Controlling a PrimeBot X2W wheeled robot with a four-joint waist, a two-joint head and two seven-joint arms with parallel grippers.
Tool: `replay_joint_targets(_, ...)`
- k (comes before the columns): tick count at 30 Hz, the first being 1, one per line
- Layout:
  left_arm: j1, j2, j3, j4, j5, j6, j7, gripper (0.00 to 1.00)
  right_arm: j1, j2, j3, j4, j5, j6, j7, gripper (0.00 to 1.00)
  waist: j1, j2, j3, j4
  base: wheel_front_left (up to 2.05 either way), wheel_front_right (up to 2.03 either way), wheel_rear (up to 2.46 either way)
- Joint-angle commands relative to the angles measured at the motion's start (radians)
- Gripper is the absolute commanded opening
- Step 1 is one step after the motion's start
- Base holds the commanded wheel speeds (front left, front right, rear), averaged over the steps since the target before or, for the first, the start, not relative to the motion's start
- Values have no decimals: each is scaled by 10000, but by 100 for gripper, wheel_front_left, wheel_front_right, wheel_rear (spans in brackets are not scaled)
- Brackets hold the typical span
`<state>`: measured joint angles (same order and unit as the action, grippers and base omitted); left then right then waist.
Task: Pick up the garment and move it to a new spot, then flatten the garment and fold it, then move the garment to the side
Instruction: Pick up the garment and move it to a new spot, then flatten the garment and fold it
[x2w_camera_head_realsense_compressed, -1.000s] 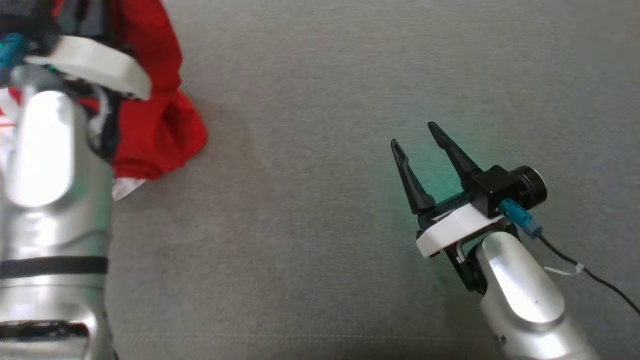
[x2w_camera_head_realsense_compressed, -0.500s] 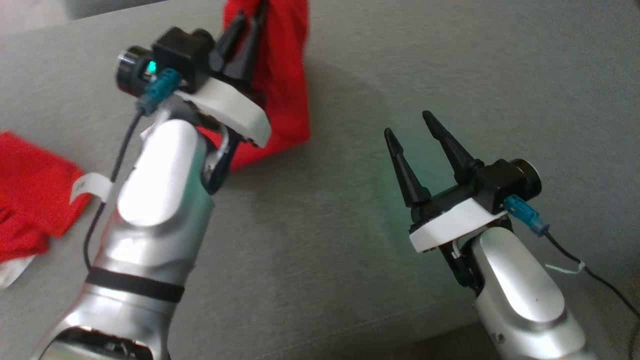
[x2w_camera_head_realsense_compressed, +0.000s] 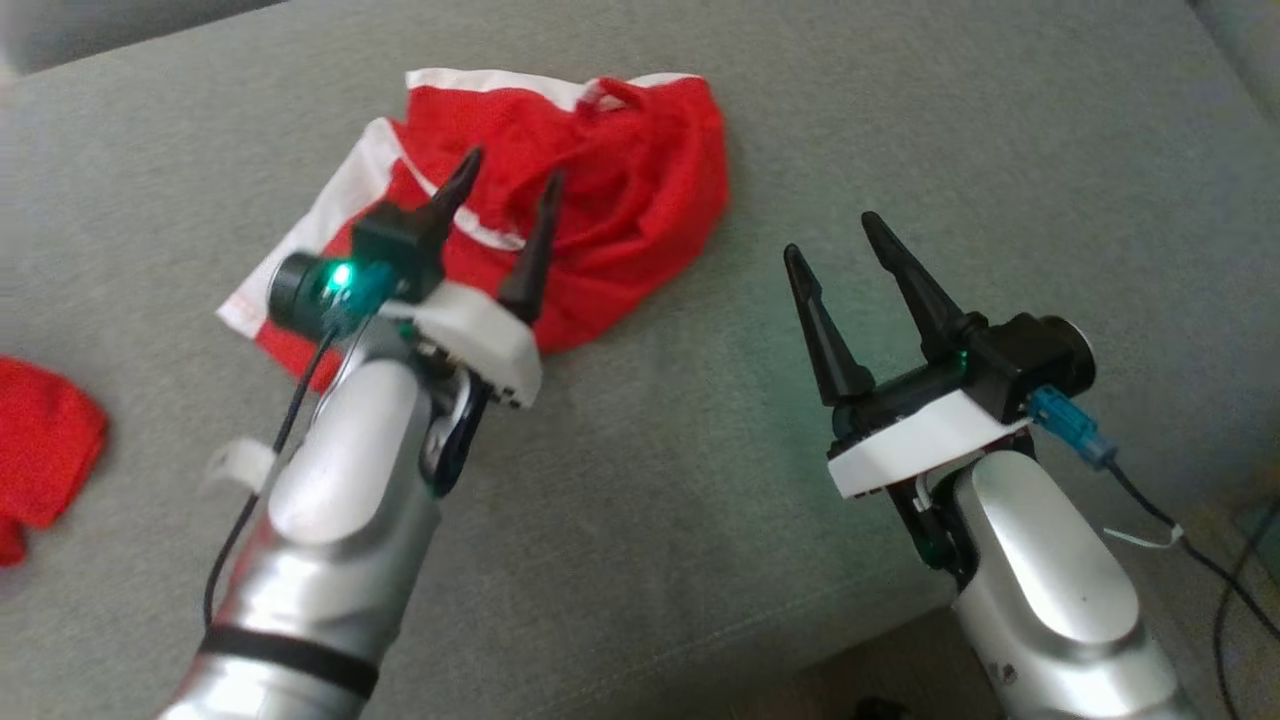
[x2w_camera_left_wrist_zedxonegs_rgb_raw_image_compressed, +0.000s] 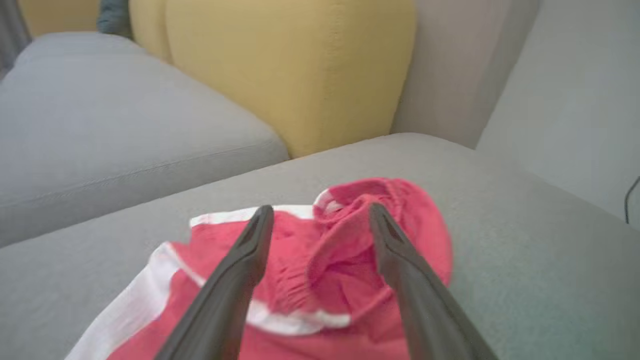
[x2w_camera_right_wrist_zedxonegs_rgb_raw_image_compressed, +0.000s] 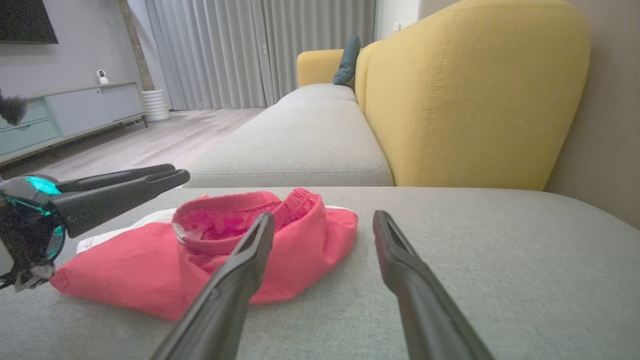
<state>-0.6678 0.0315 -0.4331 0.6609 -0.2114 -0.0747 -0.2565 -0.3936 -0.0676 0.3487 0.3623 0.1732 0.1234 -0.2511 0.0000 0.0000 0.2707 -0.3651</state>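
Change: red white-trimmed mesh garment, gripped a moment earlier, is now released.
Place: heaped on grey fabric sofa cushion.
Left jaws: wide, above it.
Right jaws: wide, empty.
Next: flattening is due.

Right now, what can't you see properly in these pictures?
- Head view: the red garment's near edge hides behind the left claw and its arm.
- Head view: another red cloth is cut off by the left edge.
- Left wrist view: the garment's lower part runs off the bottom edge, behind the fingers.
- What kind of garment: too crumpled to tell.
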Motion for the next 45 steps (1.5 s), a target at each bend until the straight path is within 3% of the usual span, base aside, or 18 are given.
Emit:
replay_joint_targets(1,109,193,538,-431,53,193,-53,100,128,173,113,-318,-37,73,-107,100,0,0,-200,363,0,0,0)
replay_joint_targets(9,2221,249,2244,-2012,330,1124,-53,100,401,173,-188,-87,-226,73,-107,100,0,0,-827,1588,0,0,0)
replay_joint_targets(20,5070,198,3632,-3805,846,1667,-53,100,1071,173,-729,348,-415,73,-107,100,0,0,-1764,2659,0,0,0)
replay_joint_targets(33,6161,189,3058,-4269,509,1911,-53,100,1333,173,-1049,569,-567,73,-107,100,0,0,-1694,3183,0,0,0)
replay_joint_targets(38,5865,188,2681,-4282,371,1926,-53,100,401,173,-543,1021,-509,73,-107,100,0,0,-1121,3657,0,0,0)
replay_joint_targets(45,5432,188,2109,-4151,153,1938,-53,100,-1281,173,-403,2644,-444,73,-107,100,0,0,-303,4624,0,0,0)
